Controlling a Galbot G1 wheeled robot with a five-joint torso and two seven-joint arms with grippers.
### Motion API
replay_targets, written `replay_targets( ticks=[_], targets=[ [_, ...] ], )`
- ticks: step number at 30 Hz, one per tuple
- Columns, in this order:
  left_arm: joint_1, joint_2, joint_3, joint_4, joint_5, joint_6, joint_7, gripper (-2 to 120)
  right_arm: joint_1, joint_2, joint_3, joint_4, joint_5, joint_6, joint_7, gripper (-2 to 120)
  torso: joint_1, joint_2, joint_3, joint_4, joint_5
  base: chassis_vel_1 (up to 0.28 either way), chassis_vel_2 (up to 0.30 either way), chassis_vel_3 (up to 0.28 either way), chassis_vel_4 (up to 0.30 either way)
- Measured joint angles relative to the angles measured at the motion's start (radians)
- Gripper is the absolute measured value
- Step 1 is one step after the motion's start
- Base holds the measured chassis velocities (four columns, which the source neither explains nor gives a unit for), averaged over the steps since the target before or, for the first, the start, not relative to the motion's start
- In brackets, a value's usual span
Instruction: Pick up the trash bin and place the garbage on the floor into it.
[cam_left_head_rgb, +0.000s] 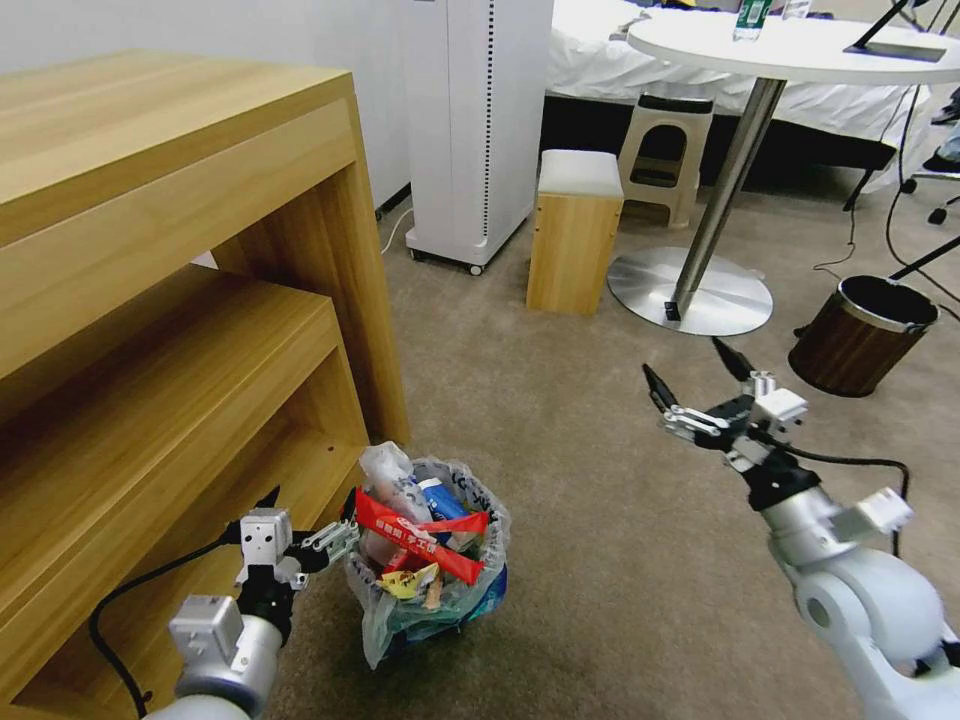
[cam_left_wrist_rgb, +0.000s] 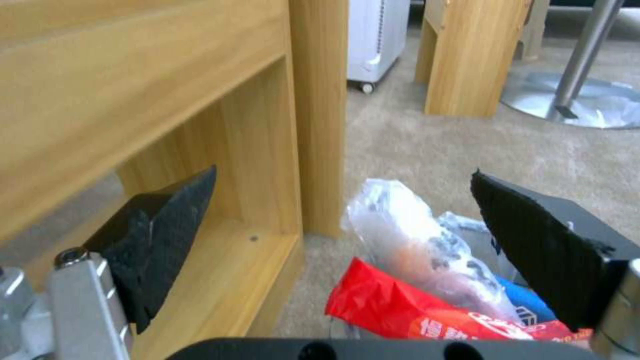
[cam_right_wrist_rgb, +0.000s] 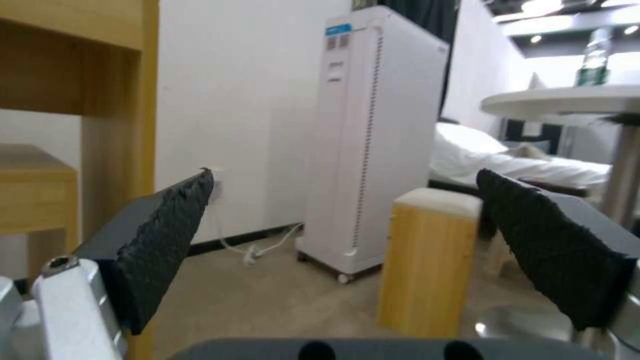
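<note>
Sitting on the floor by the wooden shelf (cam_left_head_rgb: 180, 330), the trash bin (cam_left_head_rgb: 432, 560) is stuffed w/ garbage (cam_left_head_rgb: 420, 535); left claw (cam_left_head_rgb: 310, 530) gapes empty just beside its rim, nearer arm; right claw (cam_left_head_rgb: 700, 380) spread wide, empty, well apart.

The trash bin (cam_left_head_rgb: 432, 590) is dark wall hidden under its crinkled bag; only blue plastic shows near its base. In the left wrist view, the red wrapper (cam_left_wrist_rgb: 427, 312) runs behind the black finger (cam_left_wrist_rgb: 547, 255) on its far side and is cut off by the gripper's dark body below, its white lettering unreadable
</note>
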Motion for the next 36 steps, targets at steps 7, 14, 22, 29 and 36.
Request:
replay_targets(
  ticks=[7, 14, 22, 29, 36],
  targets=[
    [0.02, -0.022, -0.017, -0.047, 0.019, -0.007, -0.035, 100, -0.083, 0.0, 0.077, 0.025, -0.004, 0.041, 0.033, 100, 0.0, 0.0, 0.0, -0.0001, 0.0, 0.0, 0.0, 0.0, 0.0],
    [0.03, -0.041, -0.021, -0.085, -0.002, 0.048, -0.12, 100, -0.134, 0.045, 0.124, 0.034, -0.021, 0.042, 0.141, 100, 0.0, 0.0, 0.0, 0.0, 0.0, 0.0, 0.0, 0.0, 0.0],
    [0.019, -0.03, -0.017, -0.085, -0.016, 0.049, -0.128, 100, -0.177, 0.078, 0.149, 0.005, -0.021, 0.077, 0.155, 100, 0.0, 0.0, 0.0, -0.0001, 0.0001, 0.0, 0.0, 0.0, 0.0],
    [-0.01, -0.028, -0.014, -0.063, -0.033, 0.045, -0.118, 100, -0.132, 0.096, 0.128, -0.009, -0.019, 0.077, 0.147, 100, 0.0, 0.0, 0.0, 0.0001, -0.0002, 0.0, 0.0, 0.0, 0.0],
    [-0.014, -0.031, -0.014, -0.066, -0.045, 0.045, -0.114, 100, -0.125, 0.112, 0.11, -0.022, -0.014, 0.077, 0.113, 100, 0.0, 0.0, 0.0, 0.0, 0.0, 0.0, 0.0, 0.0, 0.0]
  ],
)
